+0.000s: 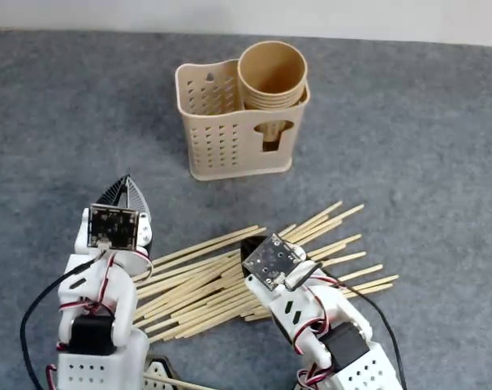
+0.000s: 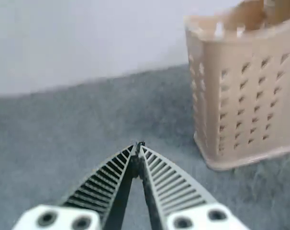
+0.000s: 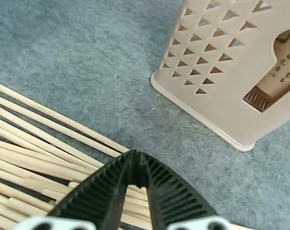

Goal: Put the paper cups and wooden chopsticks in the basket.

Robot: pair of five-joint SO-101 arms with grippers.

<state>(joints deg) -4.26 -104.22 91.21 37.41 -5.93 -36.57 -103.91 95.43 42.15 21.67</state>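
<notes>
A beige perforated basket (image 1: 222, 130) stands at the back of the grey mat, with a stack of paper cups (image 1: 272, 71) in its right compartment. Wooden chopsticks (image 1: 230, 280) lie in a loose pile in front of it. My left gripper (image 1: 129, 188) is shut and empty, left of the pile and in front of the basket (image 2: 245, 96). Its fingertips (image 2: 138, 146) meet over bare mat. My right gripper (image 1: 250, 246) is shut over the pile's middle. Its tips (image 3: 135, 155) hang just above the chopsticks (image 3: 39, 143), with the basket (image 3: 221, 81) beyond and a cup (image 3: 279, 67) showing through the slot.
The basket's left compartment (image 1: 207, 91) looks empty. One stray chopstick (image 1: 181, 382) lies by the left arm's base at the front edge. Open grey mat (image 1: 408, 146) lies to both sides of the basket.
</notes>
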